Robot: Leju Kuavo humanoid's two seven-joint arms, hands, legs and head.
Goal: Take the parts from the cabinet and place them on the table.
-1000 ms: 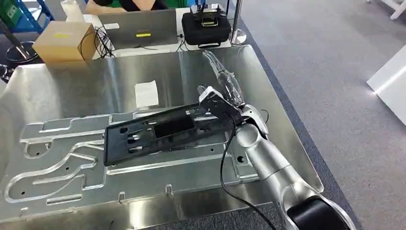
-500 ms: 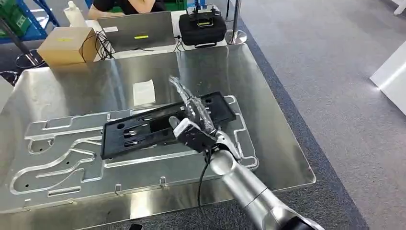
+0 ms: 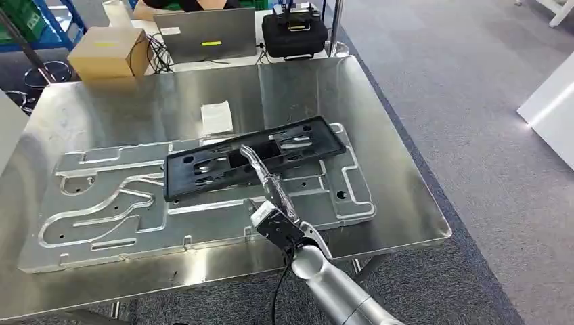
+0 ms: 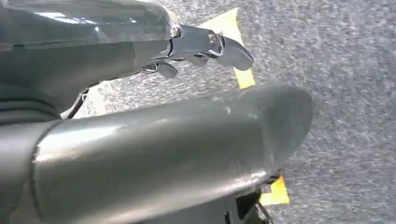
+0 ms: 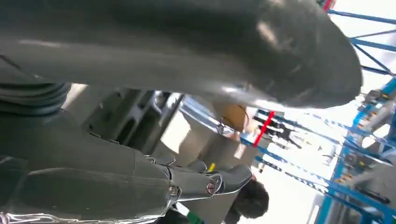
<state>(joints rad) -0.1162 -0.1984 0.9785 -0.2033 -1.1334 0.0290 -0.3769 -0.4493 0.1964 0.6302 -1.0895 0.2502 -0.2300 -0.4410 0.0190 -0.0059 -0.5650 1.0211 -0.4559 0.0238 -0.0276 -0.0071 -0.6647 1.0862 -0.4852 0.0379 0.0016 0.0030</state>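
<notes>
The steel table (image 3: 379,101) carries a routed aluminium plate (image 3: 101,217). The long black part (image 3: 203,172) lies flat on that plate, slanting from 8 to 2 o'clock. At its 6 o'clock edge the right hand (image 3: 267,186) hovers, fingers (image 3: 256,162) extended together, holding nothing. The left hand (image 4: 154,112) hangs over grey carpet, fingers (image 4: 224,49) extended, empty.

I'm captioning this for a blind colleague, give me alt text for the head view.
A long black plastic part lies on a machined aluminium plate on a steel table. The robot's right hand, holding nothing, hovers over the plate's near edge.
</notes>
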